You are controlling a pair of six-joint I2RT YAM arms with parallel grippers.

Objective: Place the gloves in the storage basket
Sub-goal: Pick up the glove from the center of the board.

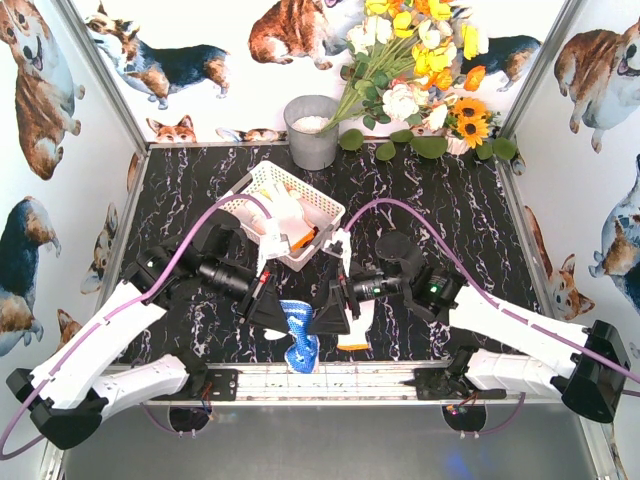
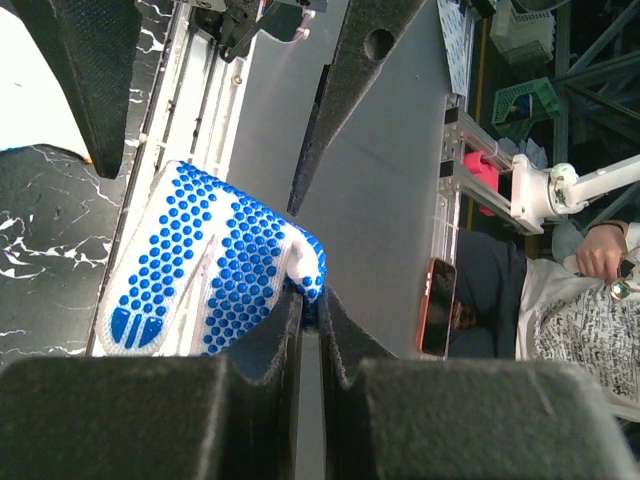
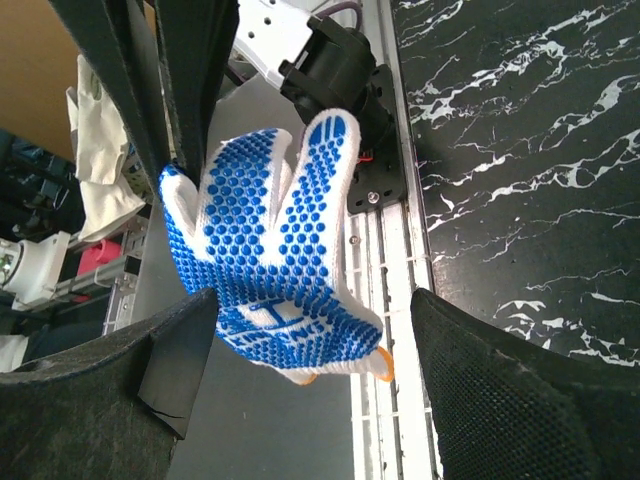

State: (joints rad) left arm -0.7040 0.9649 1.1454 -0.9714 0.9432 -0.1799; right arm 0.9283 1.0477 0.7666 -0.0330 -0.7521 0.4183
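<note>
Left claw pinches the blue-dotted glove; right claw gapes wide around it, seemingly a handover. Next: carry it to the storage basket, twelve o'clock.

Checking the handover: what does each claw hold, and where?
Left claw pinches the dotted glove by one fingertip; right claw stands open around its cuff end, holding nothing.
</note>
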